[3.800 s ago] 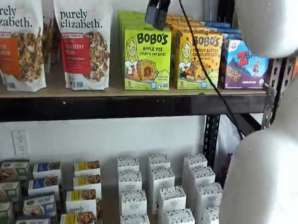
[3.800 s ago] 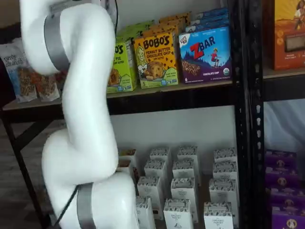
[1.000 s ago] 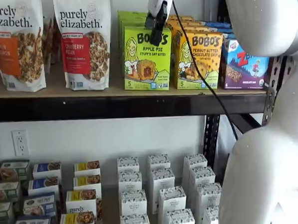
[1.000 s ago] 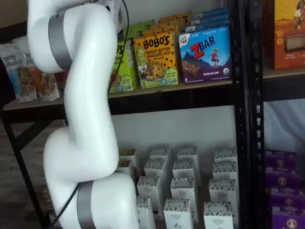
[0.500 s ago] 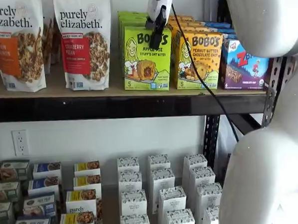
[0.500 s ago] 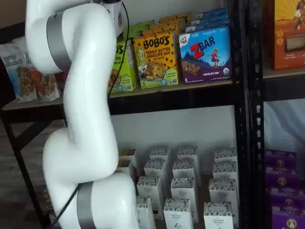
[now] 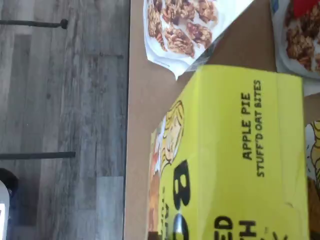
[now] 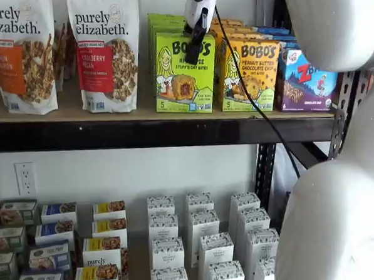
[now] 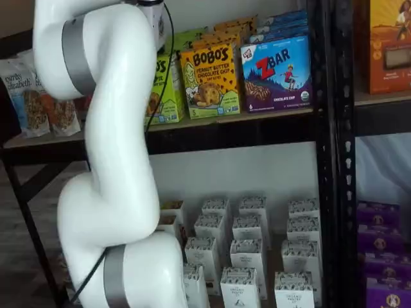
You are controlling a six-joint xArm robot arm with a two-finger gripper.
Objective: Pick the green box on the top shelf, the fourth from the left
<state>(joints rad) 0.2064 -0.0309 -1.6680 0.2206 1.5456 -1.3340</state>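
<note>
One green box (image 8: 185, 72) stands upright, face forward; the gripper (image 8: 193, 52) overlaps it, grasp unclear.

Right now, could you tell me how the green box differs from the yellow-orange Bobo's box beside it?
The green box is lime, labelled Apple Pie; the yellow-orange box reads Peanut Butter Chocolate Chip. The gripper hangs in front of the green box, not the yellow-orange box. Both stand upright on the top shelf.

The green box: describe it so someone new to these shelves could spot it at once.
On the top shelf, look right of the purely elizabeth granola bags. The green box stands upright there, the claw hanging before it. Unlike the yellow-orange Bobo's box beside it, it is lime green and reads Apple Pie.
</note>
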